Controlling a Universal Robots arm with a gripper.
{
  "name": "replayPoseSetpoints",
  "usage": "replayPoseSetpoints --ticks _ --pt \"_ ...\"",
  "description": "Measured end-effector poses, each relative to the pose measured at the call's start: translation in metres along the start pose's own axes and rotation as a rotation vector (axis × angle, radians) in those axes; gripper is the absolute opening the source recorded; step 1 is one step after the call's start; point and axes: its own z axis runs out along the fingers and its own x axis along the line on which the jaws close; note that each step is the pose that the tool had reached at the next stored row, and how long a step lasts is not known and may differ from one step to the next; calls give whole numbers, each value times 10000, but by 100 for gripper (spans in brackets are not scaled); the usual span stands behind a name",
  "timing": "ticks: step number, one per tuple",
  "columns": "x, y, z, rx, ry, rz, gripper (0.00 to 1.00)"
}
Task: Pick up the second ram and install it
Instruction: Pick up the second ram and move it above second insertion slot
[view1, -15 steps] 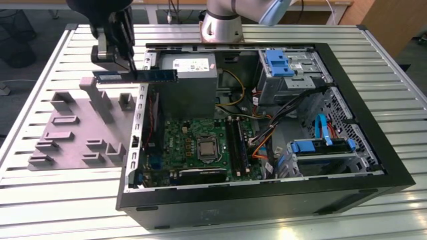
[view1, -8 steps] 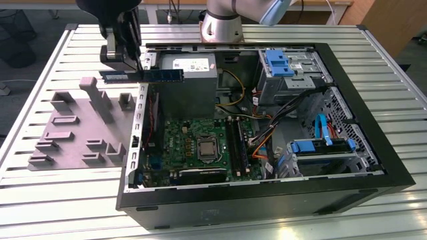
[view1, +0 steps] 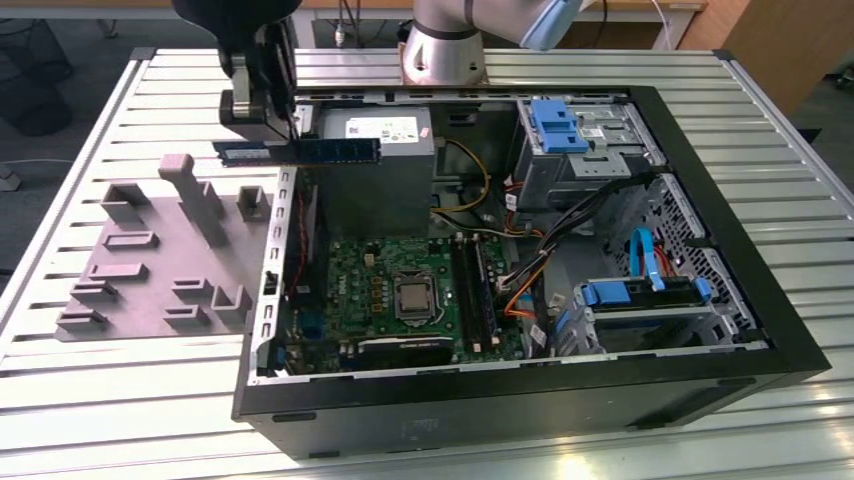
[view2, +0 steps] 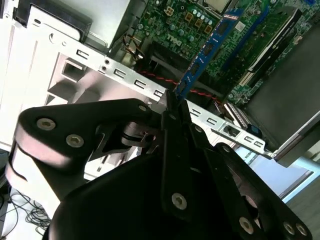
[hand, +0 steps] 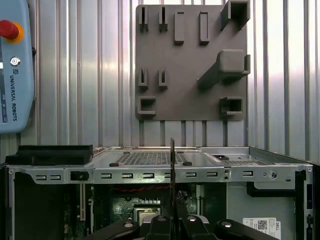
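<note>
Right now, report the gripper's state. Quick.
Gripper: shut on the second ram, holding it near its middle over the edge of the computer case.

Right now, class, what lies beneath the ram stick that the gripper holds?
In the second wrist view, the second ram, clamped in the gripper, hangs over the case's metal rim and the green motherboard. The stick itself covers the strip of board directly beneath it.

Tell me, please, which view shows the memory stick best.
The second wrist view: the memory stick shows its face and chips, held by the gripper. The exterior view shows it smaller; the first wrist view, edge-on.
</note>
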Motion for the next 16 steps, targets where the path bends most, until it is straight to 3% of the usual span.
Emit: replayPoseSetpoints --ticks 16 --pt "-5 -219 2 0 0 0 14"
